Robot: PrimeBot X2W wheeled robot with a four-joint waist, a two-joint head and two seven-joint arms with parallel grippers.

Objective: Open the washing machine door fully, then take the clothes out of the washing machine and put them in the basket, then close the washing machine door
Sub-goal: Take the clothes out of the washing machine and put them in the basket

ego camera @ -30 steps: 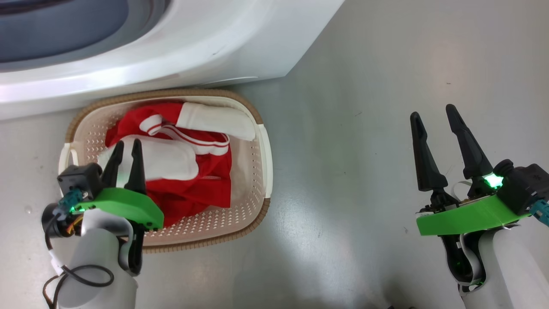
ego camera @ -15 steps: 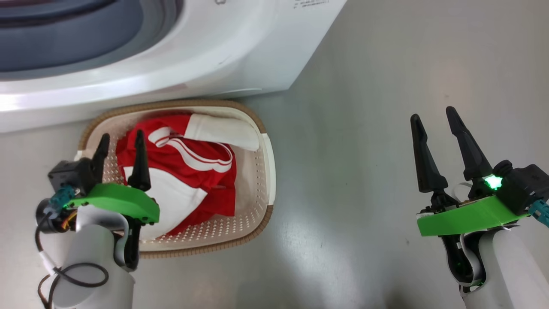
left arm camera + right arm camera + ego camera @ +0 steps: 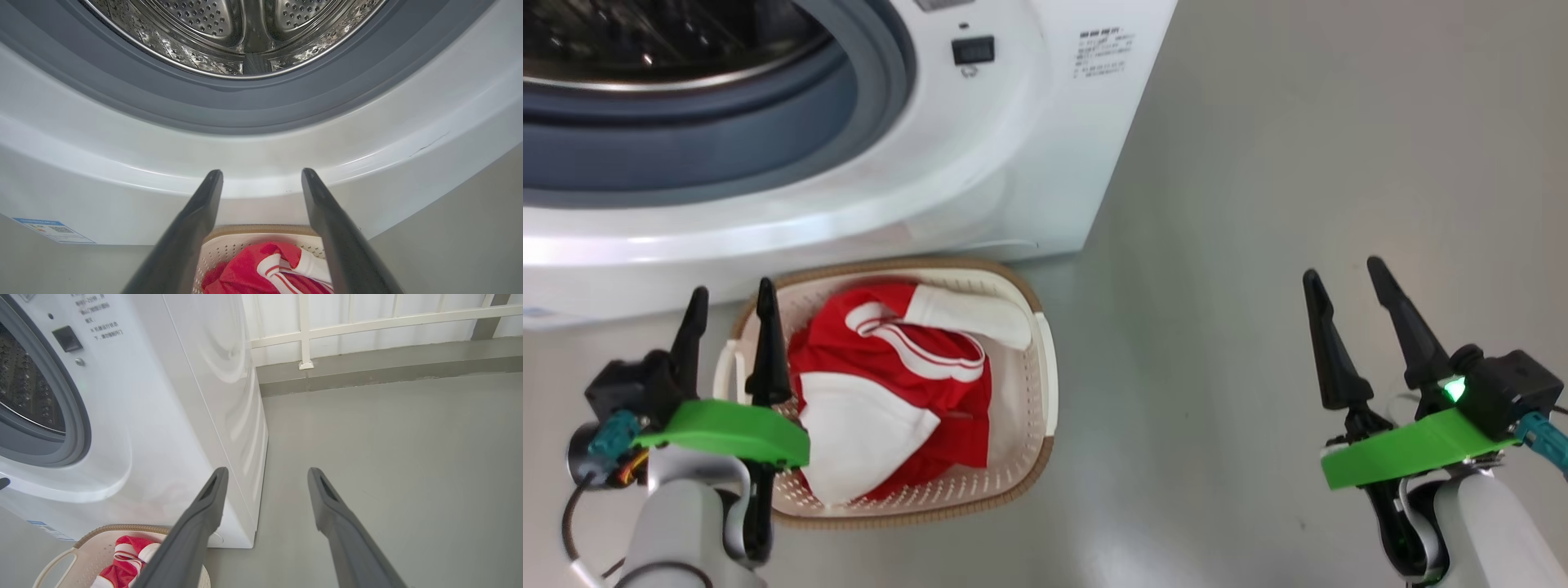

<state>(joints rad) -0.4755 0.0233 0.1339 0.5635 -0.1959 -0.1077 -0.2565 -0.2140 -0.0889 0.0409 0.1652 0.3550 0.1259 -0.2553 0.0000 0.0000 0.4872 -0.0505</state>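
I see my left pincer (image 3: 731,287) wide open with nothing in it. It hangs over the left edge of the basket (image 3: 1045,384). The clothes (image 3: 898,384), red and white, lie in the basket, just to the right of that pincer. The basket sits on the grey floor (image 3: 1241,245), close in front of the washing machine (image 3: 1013,147). Past the left pincer's tips I can see the machine's grey rubber ring (image 3: 245,106) and the shiny drum (image 3: 245,32) with its little holes. A small blue sticker (image 3: 53,229) is low on the white front, to the left of the pincer.

My right pincer (image 3: 1342,268) is wide open too and holds nothing. It is over bare floor, well to the right of the basket. The floor is smooth, grey and a bit shiny. Far ahead of the right pincer a low grey step (image 3: 388,371) runs along the floor's edge, with a white rail (image 3: 367,322) above it.
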